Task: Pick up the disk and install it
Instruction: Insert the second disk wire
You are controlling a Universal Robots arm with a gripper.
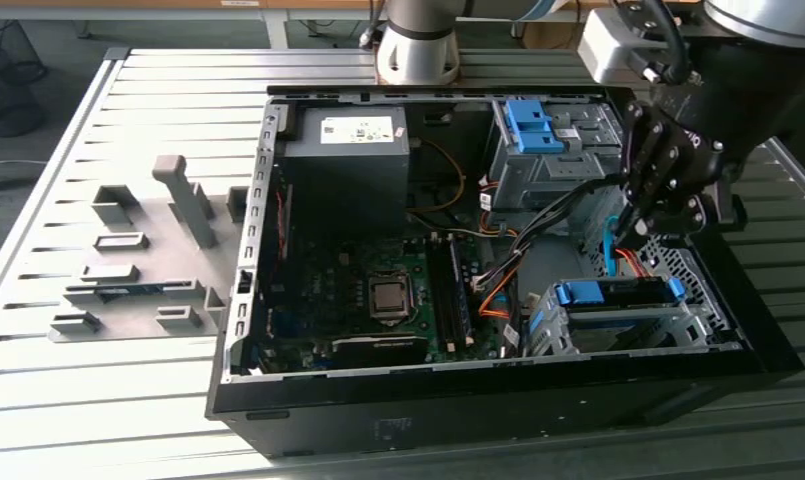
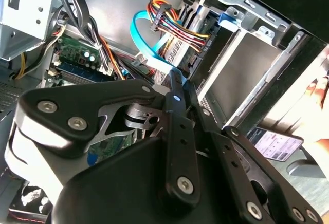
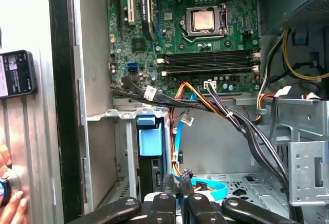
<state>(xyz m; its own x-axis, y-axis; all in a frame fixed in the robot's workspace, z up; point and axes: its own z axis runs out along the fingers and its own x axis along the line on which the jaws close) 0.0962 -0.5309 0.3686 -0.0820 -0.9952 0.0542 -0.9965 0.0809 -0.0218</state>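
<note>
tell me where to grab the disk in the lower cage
Likely by its blue end bar. That is the one part of the disk that the cage leaves free, since the cage walls close in its long sides. Come from above on the side where the gripper hangs, because the bar faces that way.

Bright, even daylight; glare whitens the slatted table [image 1: 135,90], while the case interior lies shadowed.
</note>
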